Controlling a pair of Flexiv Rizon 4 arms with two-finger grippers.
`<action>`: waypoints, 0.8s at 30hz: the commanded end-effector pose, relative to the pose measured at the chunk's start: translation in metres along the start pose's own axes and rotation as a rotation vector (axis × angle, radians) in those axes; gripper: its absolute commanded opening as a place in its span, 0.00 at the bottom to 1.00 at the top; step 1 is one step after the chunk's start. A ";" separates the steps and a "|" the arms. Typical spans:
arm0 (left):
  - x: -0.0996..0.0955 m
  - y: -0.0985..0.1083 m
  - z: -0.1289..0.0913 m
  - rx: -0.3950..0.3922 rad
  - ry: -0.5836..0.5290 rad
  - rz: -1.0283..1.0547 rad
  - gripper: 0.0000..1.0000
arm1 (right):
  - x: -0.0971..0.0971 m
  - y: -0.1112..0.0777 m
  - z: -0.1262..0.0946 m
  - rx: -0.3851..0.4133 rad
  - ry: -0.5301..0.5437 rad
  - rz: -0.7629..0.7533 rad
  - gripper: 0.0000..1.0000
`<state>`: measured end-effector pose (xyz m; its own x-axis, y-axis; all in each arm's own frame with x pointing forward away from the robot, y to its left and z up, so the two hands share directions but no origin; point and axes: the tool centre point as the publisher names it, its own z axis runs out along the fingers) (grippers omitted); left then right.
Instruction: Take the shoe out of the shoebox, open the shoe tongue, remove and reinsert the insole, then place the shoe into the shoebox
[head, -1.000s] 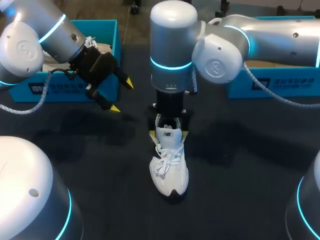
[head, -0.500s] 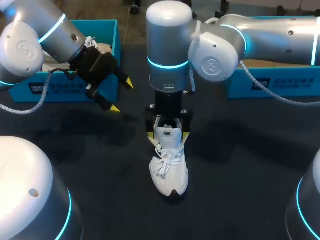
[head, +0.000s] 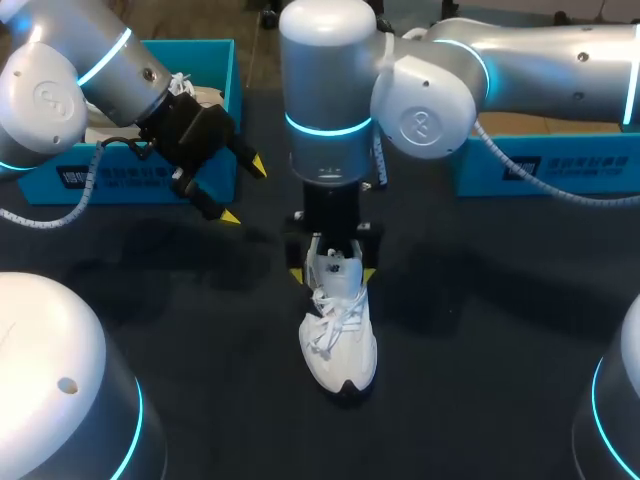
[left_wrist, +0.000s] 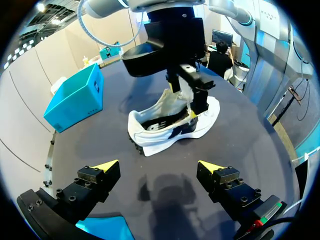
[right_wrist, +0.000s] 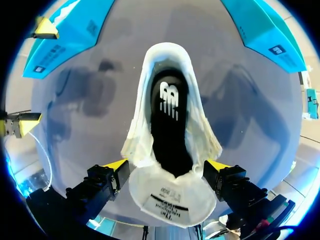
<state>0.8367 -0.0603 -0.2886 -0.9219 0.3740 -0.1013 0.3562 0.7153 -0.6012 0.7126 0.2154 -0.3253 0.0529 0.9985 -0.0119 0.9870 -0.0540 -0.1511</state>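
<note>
We count one white shoe on the dark worktop, two blue shoeboxes, two arms and four yellow fingertips. The shoe stands upright on its sole near the middle of the worktop, outside both boxes, with its toe turned toward our base. Its tongue stands up at the near rim of the opening, and the dark insole lies inside. Our right hand points straight down over the shoe's opening. Its fingers are spread wide, one yellow tip just beside each flank of the collar, pinching nothing that we can see. Our left hand hangs above the worktop just in front of the left shoebox, its fingers also spread and nothing between them. Something pale with laces shows over that box's rim. The right shoebox sits on the far side at our right, partly behind the right arm. Both boxes lie well apart from the shoe. Bare worktop runs all round the toe and both flanks, and a wide open stretch lies between the left hand and the shoe. In the left wrist view the worktop's curved edge shows well beyond the shoe.
</note>
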 end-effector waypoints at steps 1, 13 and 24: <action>0.001 0.000 -0.001 -0.002 0.000 0.001 1.00 | -0.001 -0.010 -0.003 -0.003 -0.005 0.011 1.00; 0.001 0.000 -0.001 -0.002 0.000 0.001 1.00 | -0.008 -0.038 -0.011 -0.009 -0.015 0.112 1.00; 0.001 0.000 -0.001 -0.002 0.000 0.001 1.00 | 0.001 -0.048 -0.021 -0.003 -0.012 0.110 1.00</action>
<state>0.8367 -0.0603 -0.2886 -0.9219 0.3740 -0.1013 0.3562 0.7153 -0.6012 0.6684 0.2183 -0.2986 0.1574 0.9868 -0.0387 0.9758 -0.1614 -0.1472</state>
